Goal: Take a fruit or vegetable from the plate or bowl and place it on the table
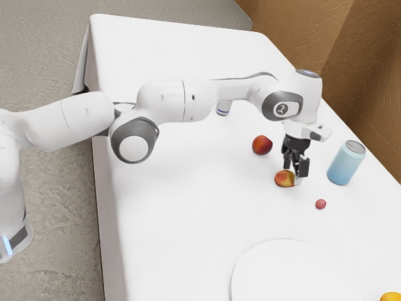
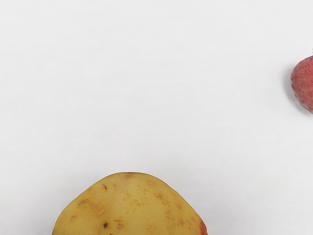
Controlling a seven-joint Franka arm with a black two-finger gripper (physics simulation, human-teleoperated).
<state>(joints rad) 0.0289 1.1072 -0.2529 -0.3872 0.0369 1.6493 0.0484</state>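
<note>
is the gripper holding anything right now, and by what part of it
That can't be told: the gripper is right at the yellow-red fruit, but neither a hold nor its place is clear.

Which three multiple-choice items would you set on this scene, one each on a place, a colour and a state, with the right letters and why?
1. What is the gripper closest to?
A) the can
B) the plate
C) the mottled fruit

2. What colour is the berry?
A) pinkish red
B) green
C) dark blue

3. How does the can stand?
A) on its side
B) upright
C) upside down

Key:
1. C: the exterior view has the gripper right at this fruit, with the can farther off.
2. A: both views show its pinkish-red skin.
3. B: it rests on its base, its silvery lid on top.
</note>
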